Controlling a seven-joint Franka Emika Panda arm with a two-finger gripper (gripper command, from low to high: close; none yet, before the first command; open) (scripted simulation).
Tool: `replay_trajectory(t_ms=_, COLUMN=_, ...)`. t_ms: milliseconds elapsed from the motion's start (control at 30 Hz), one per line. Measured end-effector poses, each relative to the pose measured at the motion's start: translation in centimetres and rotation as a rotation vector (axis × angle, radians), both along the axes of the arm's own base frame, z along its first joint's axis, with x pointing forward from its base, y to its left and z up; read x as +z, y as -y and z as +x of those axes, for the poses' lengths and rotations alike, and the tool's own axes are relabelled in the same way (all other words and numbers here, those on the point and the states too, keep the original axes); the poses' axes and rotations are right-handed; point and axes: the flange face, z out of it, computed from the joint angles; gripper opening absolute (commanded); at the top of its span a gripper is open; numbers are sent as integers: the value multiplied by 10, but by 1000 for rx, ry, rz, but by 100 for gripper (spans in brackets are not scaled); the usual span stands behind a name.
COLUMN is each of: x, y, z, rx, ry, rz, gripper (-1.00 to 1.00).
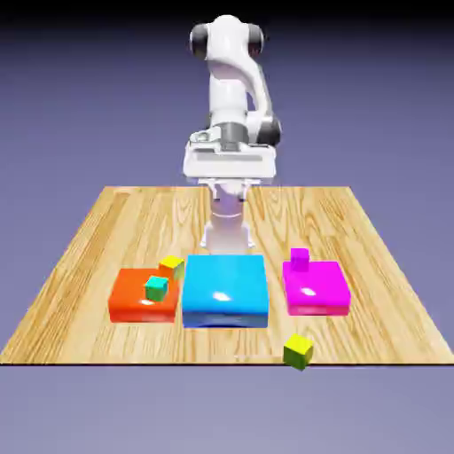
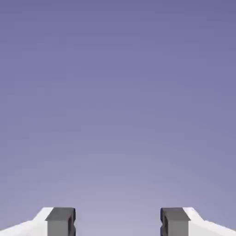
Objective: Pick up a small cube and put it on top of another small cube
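The small cube (image 1: 299,351), yellow-lime on top with olive sides, sits at the table's front edge, right of the middle in the exterior view. The other small cube (image 1: 300,259), tiny and magenta, rests on the far edge of the big flat magenta block (image 1: 316,288). My gripper (image 1: 229,168) hangs high over the far part of the table, well away from both cubes. In the hand view the gripper (image 2: 118,223) is open. Its grey fingertips (image 2: 61,221) stand wide apart with only the plain backdrop between them. Neither cube shows there.
A big flat blue block (image 1: 225,289) lies in the middle. To its left in the exterior view lies a flat orange block (image 1: 137,300) with a tiny teal cube (image 1: 157,287) on it. A brighter yellow tiny cube (image 1: 172,266) sits at its far corner.
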Motion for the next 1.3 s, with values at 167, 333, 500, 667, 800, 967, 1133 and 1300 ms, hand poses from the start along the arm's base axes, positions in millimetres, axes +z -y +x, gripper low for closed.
replay_trajectory(t_ms=167, x=-16, y=-8, z=51, rx=-61, ry=-183, rz=55, gripper=0)
replay_trajectory(t_ms=333, x=-42, y=-19, z=99, rx=-122, ry=-368, rz=114, gripper=0)
replay_trajectory(t_ms=500, x=-75, y=-33, z=142, rx=-181, ry=-556, rz=175, gripper=0)
replay_trajectory(t_ms=667, x=-114, y=-47, z=178, rx=-242, ry=-747, rz=238, gripper=0)
replay_trajectory(t_ms=800, x=-148, y=-58, z=201, rx=-288, ry=-902, rz=288, gripper=0)
replay_trajectory(t_ms=967, x=-193, y=-71, z=223, rx=-340, ry=-1100, rz=351, gripper=0)
replay_trajectory(t_ms=1133, x=-237, y=-81, z=238, rx=-387, ry=-1301, rz=411, gripper=0)
replay_trajectory(t_ms=1300, x=-281, y=-87, z=246, rx=-425, ry=-1504, rz=469, gripper=0)
